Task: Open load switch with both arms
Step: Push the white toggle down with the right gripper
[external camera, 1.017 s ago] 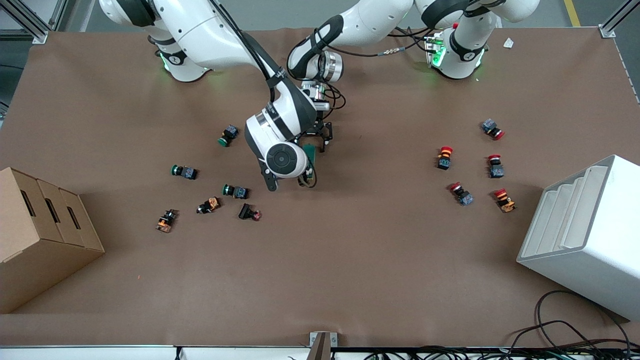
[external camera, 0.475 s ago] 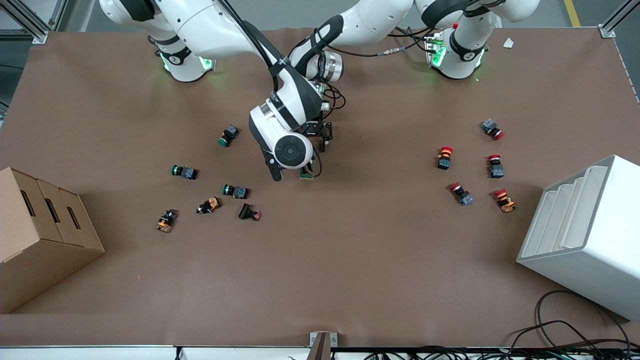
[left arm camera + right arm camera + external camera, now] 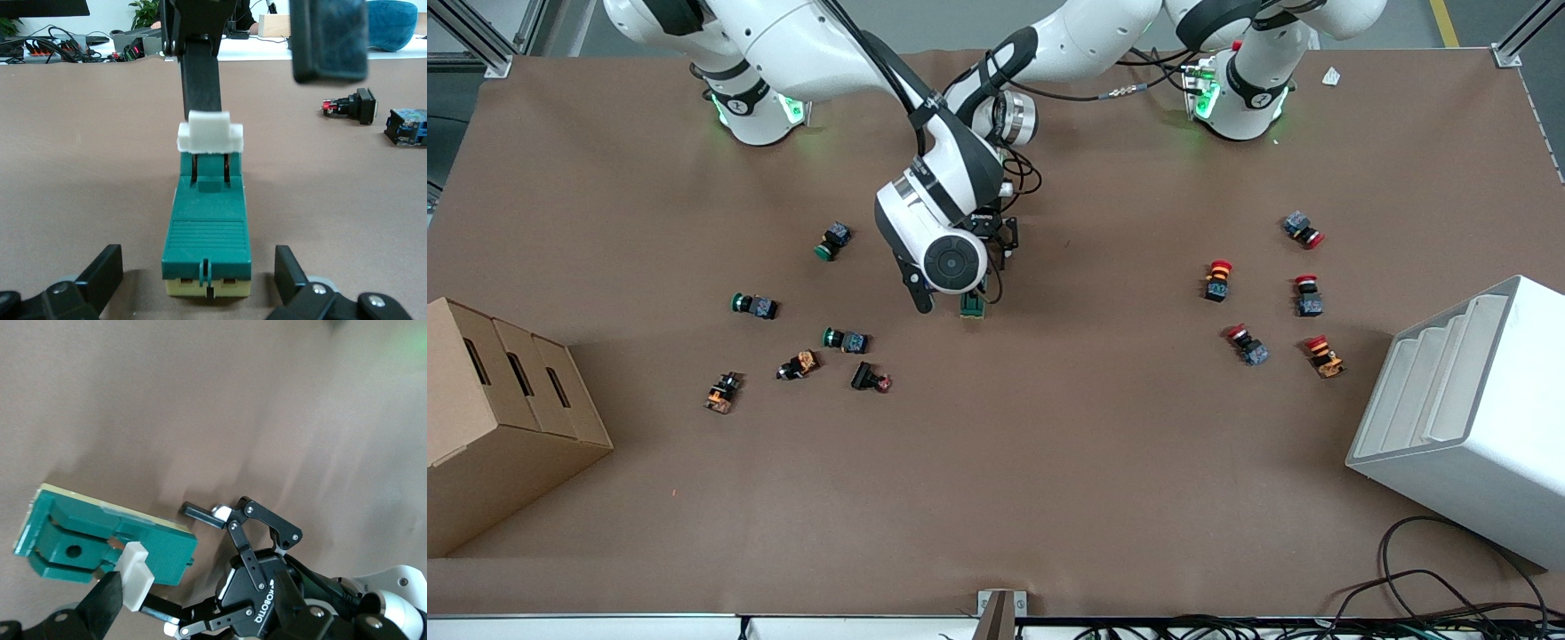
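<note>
The load switch (image 3: 972, 308) is a dark green block lying on the brown table mid-table, over a cream base. In the left wrist view the load switch (image 3: 207, 233) has its white lever (image 3: 208, 137) tipped up. My left gripper (image 3: 198, 277) is open, its fingers (image 3: 100, 273) on either side of the block's end with gaps. My right gripper (image 3: 267, 87) is open; one of its fingers (image 3: 200, 73) rests against the lever. In the right wrist view the lever (image 3: 137, 583) sits against a right finger (image 3: 107, 607), with the left gripper (image 3: 180, 560) past the switch (image 3: 93, 537).
Green-capped push buttons (image 3: 834, 240) lie scattered toward the right arm's end, red-capped ones (image 3: 1216, 279) toward the left arm's end. A cardboard box (image 3: 498, 418) stands at one end and a white rack (image 3: 1467, 409) at the other. Cables (image 3: 1449, 596) trail along the front edge.
My right arm's wrist has drawn back toward the bases and uncovered the green switch's end nearest the front camera. The left gripper has stayed where it was.
</note>
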Motion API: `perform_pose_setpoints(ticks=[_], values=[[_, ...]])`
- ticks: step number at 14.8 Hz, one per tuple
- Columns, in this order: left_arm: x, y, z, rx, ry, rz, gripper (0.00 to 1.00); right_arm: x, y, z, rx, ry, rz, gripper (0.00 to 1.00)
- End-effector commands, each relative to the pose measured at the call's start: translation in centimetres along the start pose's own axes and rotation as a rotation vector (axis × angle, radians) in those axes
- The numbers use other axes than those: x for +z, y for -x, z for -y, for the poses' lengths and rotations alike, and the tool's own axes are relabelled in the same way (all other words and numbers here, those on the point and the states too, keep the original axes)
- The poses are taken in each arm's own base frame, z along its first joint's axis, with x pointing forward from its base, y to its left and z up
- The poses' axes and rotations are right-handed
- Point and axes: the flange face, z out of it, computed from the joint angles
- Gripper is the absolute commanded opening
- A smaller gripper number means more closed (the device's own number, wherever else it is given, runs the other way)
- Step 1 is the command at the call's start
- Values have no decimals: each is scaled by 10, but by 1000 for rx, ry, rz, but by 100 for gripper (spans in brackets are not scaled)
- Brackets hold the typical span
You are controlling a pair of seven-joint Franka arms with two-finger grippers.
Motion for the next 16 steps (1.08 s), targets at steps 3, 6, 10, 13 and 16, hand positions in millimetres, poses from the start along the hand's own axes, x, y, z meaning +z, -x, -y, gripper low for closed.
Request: perform_pose_setpoints(ticks=[3,6,10,13,16], values=[[2,19,-4,21,17,34,99,12,9,-9,-5,12,-4,100],[2,17,-4,18,17,32,100,29,9,-10,-7,6,-22,100],[2,16,-5,17,18,31,100,48,11,-14,-18,7,-52,100],[0,12,-7,7,16,31,99,44,7,-12,-34,-3,-73,100],[-6,3,-10,17,-40,67,99,-2,-15,-19,-138,-9,-74,100]])
